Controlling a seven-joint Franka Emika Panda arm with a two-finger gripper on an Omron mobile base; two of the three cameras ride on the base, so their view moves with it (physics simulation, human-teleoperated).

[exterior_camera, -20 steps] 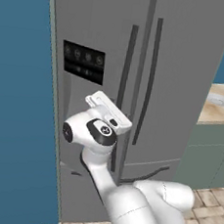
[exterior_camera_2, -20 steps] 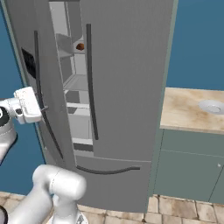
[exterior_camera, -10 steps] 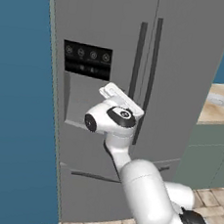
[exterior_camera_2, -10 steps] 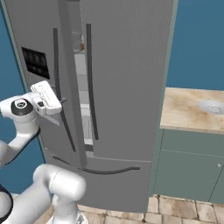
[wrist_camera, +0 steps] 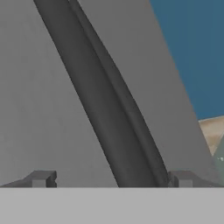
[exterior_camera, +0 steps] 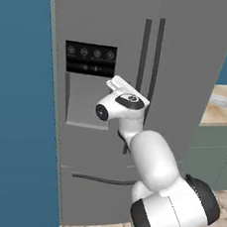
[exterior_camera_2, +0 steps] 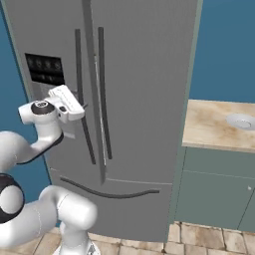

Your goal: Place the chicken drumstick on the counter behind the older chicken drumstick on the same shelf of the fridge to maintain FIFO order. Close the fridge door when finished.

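Grey sheet-metal look: the tall grey two-door fridge (exterior_camera: 141,64) takes up the centre of both base views, and you have the white arm's two-finger gripper (wrist_camera: 109,178) right in front of the tall grey dispenser door (exterior_camera: 81,147). Jaws spread wide, nothing gripped between them.

Key relation: in the hand view the dark vertical door handle (wrist_camera: 100,109) runs as a long bar from upper left down to bottom centre, ending between the two dark finger tips (wrist_camera: 41,178). Its long axis is skewed against the jaw line, not square to it. In the left base view the hand sits mid-frame, just right of the black dispenser panel (exterior_camera: 90,58) and just left of the paired handles.

Door looks closed or very nearly so; in the right base view I cannot tell whether the centre seam is fully shut. No shelf or drumstick can be made out. Beige marble-patterned counter (exterior_camera_2: 219,124) lies centre right.

Judgement: only a final push on the door may remain.
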